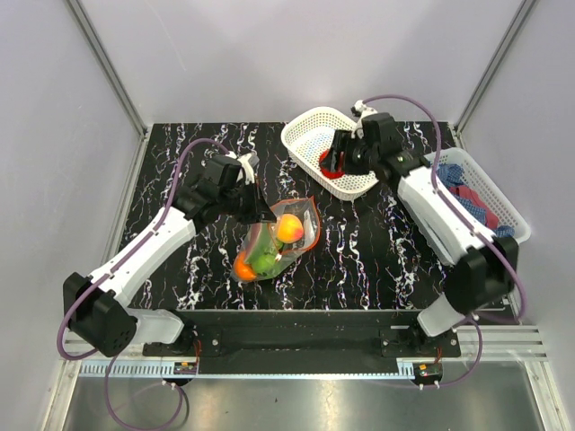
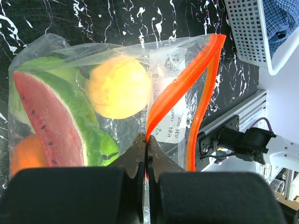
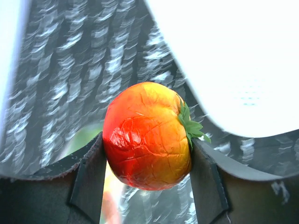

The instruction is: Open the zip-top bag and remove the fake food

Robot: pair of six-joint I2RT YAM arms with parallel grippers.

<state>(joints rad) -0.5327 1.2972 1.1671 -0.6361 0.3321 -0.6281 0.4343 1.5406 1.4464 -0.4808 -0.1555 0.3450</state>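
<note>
The zip-top bag (image 1: pixel 277 235) is held up over the black marbled table, its orange-red zip strip (image 2: pixel 187 79) parted at the mouth. My left gripper (image 2: pixel 148 140) is shut on one side of that strip at the bag's edge (image 1: pixel 268 215). Fake food shows through the plastic: a watermelon slice (image 2: pixel 51 126), a yellow-orange ball (image 2: pixel 119 86) and an orange ball (image 2: pixel 25 156). My right gripper (image 3: pixel 145 158) is shut on a red tomato (image 3: pixel 145 135), with both pads pressed against its sides. It hangs with the tomato (image 1: pixel 331 162) over the white lattice basket (image 1: pixel 310 135).
A second white basket (image 1: pixel 490 193) at the right edge holds blue and red cloths (image 1: pixel 467 196). Its corner (image 2: pixel 247 32) shows in the left wrist view. Grey walls close in the table on three sides. The arm bases sit on the rail at the near edge.
</note>
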